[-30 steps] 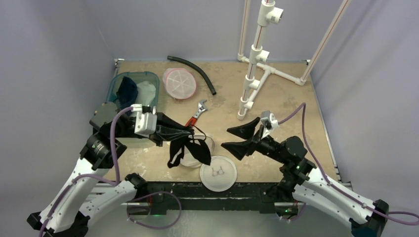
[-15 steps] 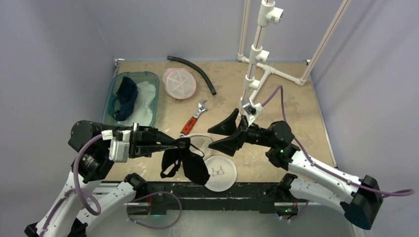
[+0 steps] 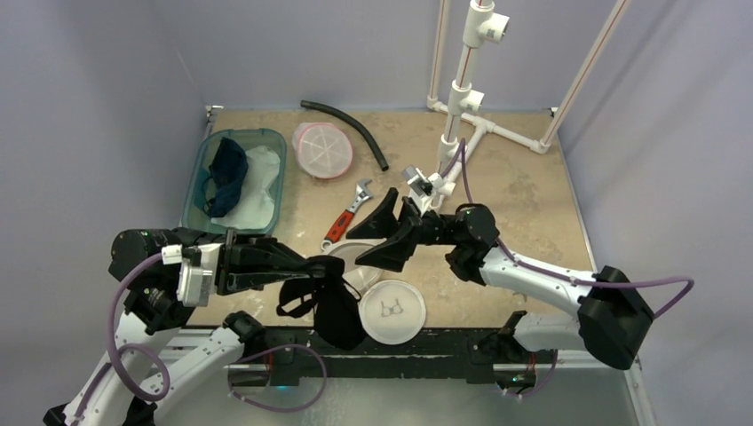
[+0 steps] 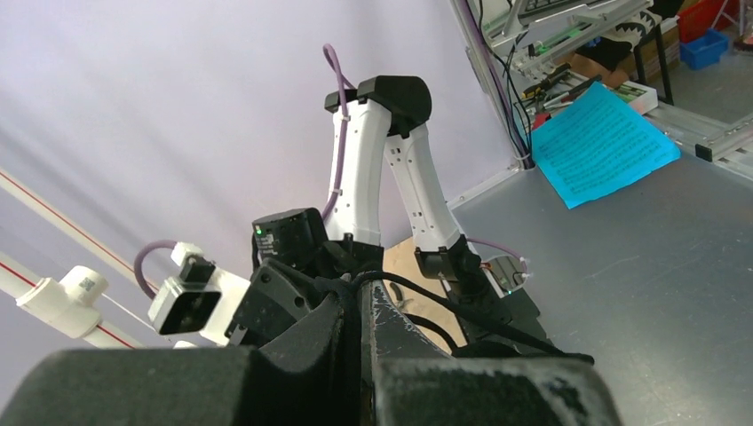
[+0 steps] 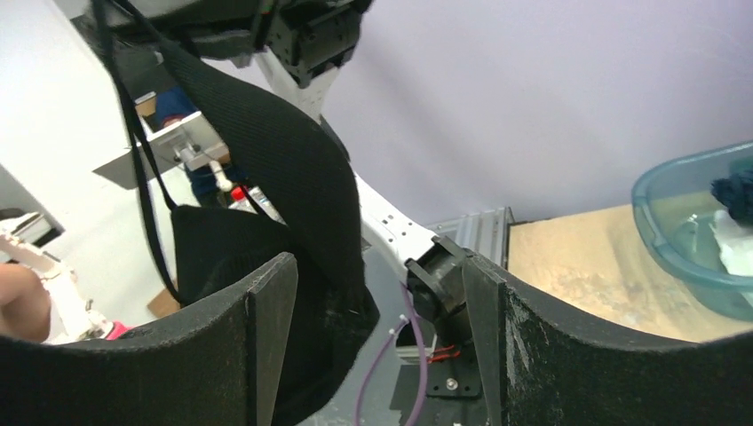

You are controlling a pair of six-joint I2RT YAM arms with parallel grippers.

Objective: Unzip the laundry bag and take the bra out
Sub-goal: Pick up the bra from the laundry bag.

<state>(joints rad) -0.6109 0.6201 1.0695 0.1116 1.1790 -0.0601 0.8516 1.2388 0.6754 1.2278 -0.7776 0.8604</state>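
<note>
The black bra (image 3: 339,312) hangs from my left gripper (image 3: 330,264), which is shut on its strap, over the table's front edge. In the left wrist view the jaws (image 4: 360,288) are closed on the black strap (image 4: 462,311). The white round laundry bag lies open in two parts: one half (image 3: 355,259) under the grippers, the other half with a bra icon (image 3: 392,311) beside it. My right gripper (image 3: 380,232) is open and empty above the bag. In the right wrist view the right gripper (image 5: 377,264) faces the hanging bra (image 5: 266,151).
A teal bin (image 3: 206,153) with dark and white cloth sits at the far left. A pink round container (image 3: 322,149), a black hose (image 3: 348,126) and a red-handled wrench (image 3: 346,215) lie behind. A white pipe stand (image 3: 457,115) rises at the back right.
My left gripper has drawn the bra back and up toward the near edge. My right arm has swung left, to above the open bag, still open.
</note>
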